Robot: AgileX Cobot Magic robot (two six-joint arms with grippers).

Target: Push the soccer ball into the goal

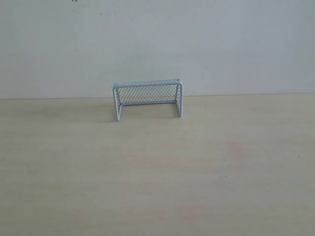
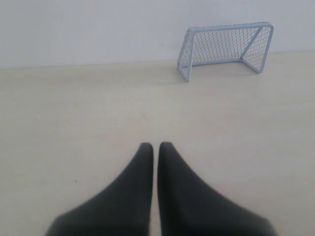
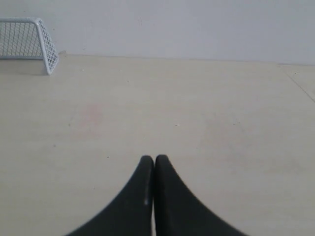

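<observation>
Left gripper (image 2: 155, 145) closed, right gripper (image 3: 154, 158) closed, goal (image 1: 147, 93) at far edge of table (image 1: 157, 191)

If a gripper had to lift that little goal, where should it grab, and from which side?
Probably the front crossbar of the goal, from above: it's a thin bar, the goal stands upright, and mesh covers the back and sides.

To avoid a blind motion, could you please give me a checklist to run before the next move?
1. Goal upright, mouth facing the open table: ok.
2. Soccer ball located: not ok; it shows in none of the three views.
3. Left gripper shut and empty, ready to push: ok.
4. Right gripper shut and empty: ok.
5. Push line to the goal: cannot tell without the ball's position.
</observation>
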